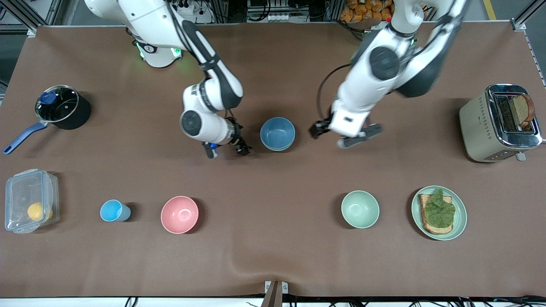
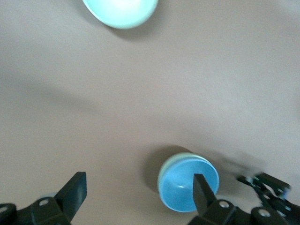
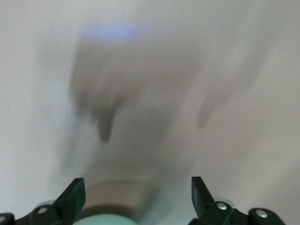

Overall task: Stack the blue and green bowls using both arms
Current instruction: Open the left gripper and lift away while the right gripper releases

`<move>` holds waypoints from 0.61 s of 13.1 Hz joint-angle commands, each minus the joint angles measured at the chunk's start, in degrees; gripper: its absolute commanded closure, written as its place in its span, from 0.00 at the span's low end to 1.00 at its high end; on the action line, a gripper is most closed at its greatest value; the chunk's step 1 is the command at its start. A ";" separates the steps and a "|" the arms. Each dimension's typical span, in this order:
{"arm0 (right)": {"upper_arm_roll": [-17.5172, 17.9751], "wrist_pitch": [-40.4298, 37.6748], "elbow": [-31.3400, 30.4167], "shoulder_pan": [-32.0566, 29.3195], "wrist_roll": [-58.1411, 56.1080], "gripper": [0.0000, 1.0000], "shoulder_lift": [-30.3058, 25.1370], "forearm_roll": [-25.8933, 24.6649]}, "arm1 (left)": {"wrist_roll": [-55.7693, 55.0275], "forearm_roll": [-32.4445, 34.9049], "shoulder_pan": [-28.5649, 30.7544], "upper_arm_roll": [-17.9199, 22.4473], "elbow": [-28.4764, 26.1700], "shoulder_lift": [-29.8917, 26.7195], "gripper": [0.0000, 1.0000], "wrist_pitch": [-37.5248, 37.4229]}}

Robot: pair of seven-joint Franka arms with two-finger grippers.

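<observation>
The blue bowl (image 1: pixel 277 132) sits nested in a pale green bowl (image 1: pixel 275 149), whose rim shows under it, mid-table. A second green bowl (image 1: pixel 360 209) stands alone, nearer the front camera, toward the left arm's end. My right gripper (image 1: pixel 226 149) is open and empty, just beside the stacked bowls. My left gripper (image 1: pixel 344 133) is open and empty, raised over bare table beside them toward the left arm's end. The left wrist view shows its open gripper (image 2: pixel 138 192), the blue bowl (image 2: pixel 185 187) and the lone green bowl (image 2: pixel 121 11). In the right wrist view my right gripper (image 3: pixel 136 197) is open, with a pale green edge (image 3: pixel 101 220) below.
A pink bowl (image 1: pixel 179 214), a light-blue cup (image 1: pixel 114 210) and a clear lidded box (image 1: pixel 29 207) line the front. A black pot (image 1: pixel 62 107) stands at the right arm's end. A toaster (image 1: pixel 499 123) and a green plate with toast (image 1: pixel 460 215) are at the left arm's end.
</observation>
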 commanded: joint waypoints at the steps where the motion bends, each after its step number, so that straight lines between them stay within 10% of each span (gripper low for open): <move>1: -5.22 -7.87 -2.81 -0.15 -6.42 0.00 -4.96 -0.82 | 10.28 1.61 7.50 -0.31 2.48 -4.78 0.00 -5.90; 8: -16.39 -26.69 -0.26 -0.24 -12.76 0.00 -9.45 -9.97 | 30.17 1.78 19.74 0.04 16.38 -4.43 0.00 -22.79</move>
